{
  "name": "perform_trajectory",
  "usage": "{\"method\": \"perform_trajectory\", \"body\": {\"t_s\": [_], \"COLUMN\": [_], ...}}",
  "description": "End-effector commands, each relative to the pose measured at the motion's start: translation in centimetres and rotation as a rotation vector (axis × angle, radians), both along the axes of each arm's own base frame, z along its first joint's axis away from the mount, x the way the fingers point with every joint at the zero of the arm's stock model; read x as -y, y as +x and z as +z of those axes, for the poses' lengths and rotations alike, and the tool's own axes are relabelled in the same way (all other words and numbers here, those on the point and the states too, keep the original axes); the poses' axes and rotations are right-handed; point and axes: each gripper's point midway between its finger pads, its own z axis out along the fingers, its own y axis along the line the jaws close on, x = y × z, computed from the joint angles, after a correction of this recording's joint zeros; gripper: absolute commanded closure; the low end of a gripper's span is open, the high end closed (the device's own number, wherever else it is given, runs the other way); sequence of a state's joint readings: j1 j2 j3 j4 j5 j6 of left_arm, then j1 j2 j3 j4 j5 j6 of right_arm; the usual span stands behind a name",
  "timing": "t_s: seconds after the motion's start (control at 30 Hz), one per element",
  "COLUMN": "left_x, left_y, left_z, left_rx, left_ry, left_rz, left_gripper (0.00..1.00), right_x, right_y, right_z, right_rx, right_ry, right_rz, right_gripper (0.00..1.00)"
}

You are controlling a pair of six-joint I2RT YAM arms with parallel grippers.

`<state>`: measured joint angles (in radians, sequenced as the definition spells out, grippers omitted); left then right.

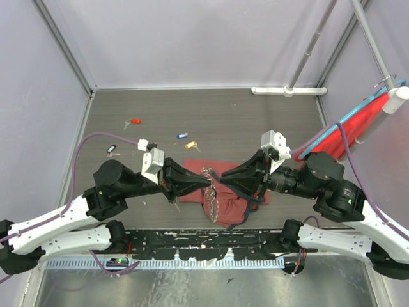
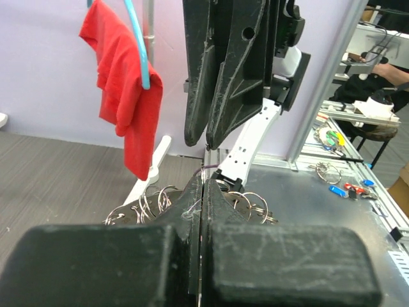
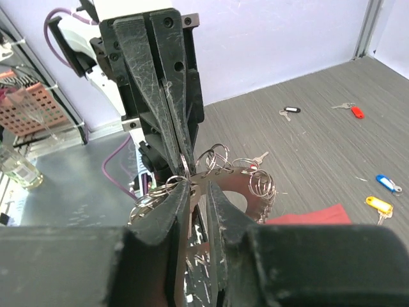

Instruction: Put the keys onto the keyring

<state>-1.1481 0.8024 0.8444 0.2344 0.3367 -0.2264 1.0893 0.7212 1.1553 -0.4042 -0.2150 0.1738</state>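
Observation:
The keyring (image 1: 211,194), a flat metal ring hung with many silvery split rings, hangs between both grippers above the dark-red bag. My left gripper (image 1: 206,181) is shut on its rim; in the left wrist view its jaws (image 2: 204,182) are pressed together, with rings (image 2: 252,204) on both sides. My right gripper (image 1: 216,181) is close to the ring on the opposite side; its jaws (image 3: 201,185) stand slightly apart. Loose keys lie on the floor behind: red (image 1: 134,121), blue (image 1: 182,135), yellow (image 1: 190,145), black (image 1: 112,149).
The dark-red cloth bag (image 1: 225,206) lies under the grippers. A red cloth (image 1: 365,125) hangs on a blue hoop at the right wall. A white pole foot (image 1: 287,91) stands at the back. A black perforated strip (image 1: 204,243) runs along the near edge.

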Motion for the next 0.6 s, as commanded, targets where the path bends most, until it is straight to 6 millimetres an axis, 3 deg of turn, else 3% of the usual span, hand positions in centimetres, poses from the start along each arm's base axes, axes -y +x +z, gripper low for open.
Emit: {"method": "perform_trajectory", "body": {"t_s": [0.0, 0.27, 0.57], "left_x": [-0.6, -0.3, -0.3], "left_y": [-1.5, -1.7, -1.7], "left_z": [3.4, 3.4, 3.4], "left_rx": [0.042, 0.044, 0.042], "left_ry": [-0.085, -0.082, -0.078], "left_rz": [-0.069, -0.084, -0.085], "left_gripper": [1.00, 1.00, 1.00], "right_x": [0.0, -0.7, -1.6], "right_y": [-0.9, -1.8, -2.2], "right_z": [2.2, 1.6, 1.0], "right_rx": [0.131, 0.123, 0.116], "right_ry": [0.038, 0.014, -0.012], "right_rz": [0.065, 0.134, 0.183], "right_gripper": [0.76, 0.72, 0.76]}}
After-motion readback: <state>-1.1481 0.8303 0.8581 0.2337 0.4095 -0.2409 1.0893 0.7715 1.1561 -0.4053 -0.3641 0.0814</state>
